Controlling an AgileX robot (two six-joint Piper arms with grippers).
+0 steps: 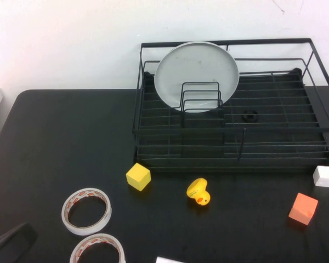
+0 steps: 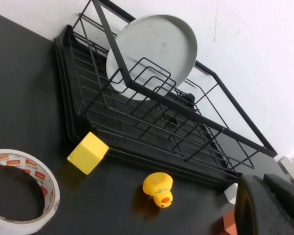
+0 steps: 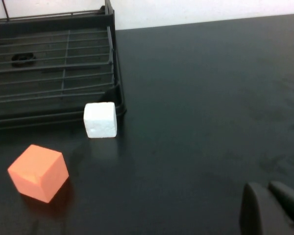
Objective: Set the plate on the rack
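Observation:
The pale grey-white plate (image 1: pixel 197 74) stands on edge inside the black wire rack (image 1: pixel 274 153), at its back left. It leans against the rear rail behind the upright loop dividers (image 1: pixel 201 97). It also shows in the left wrist view (image 2: pixel 157 49), inside the rack (image 2: pixel 137 93). My left gripper (image 2: pixel 262 182) is shut and empty, high at the table's front left corner (image 1: pixel 13 241), far from the rack. My right gripper (image 3: pixel 267 188) is shut and empty, well above bare table off the rack's right end (image 3: pixel 63 83); it is out of the high view.
In front of the rack lie a yellow block (image 1: pixel 138 176), a yellow rubber duck (image 1: pixel 198 192), an orange block (image 1: pixel 303 208) and a white block (image 1: pixel 325 176). Two clear tape rings (image 1: pixel 86 211) (image 1: pixel 97 250) lie at the front left. A white object (image 1: pixel 170 259) pokes in at the front edge.

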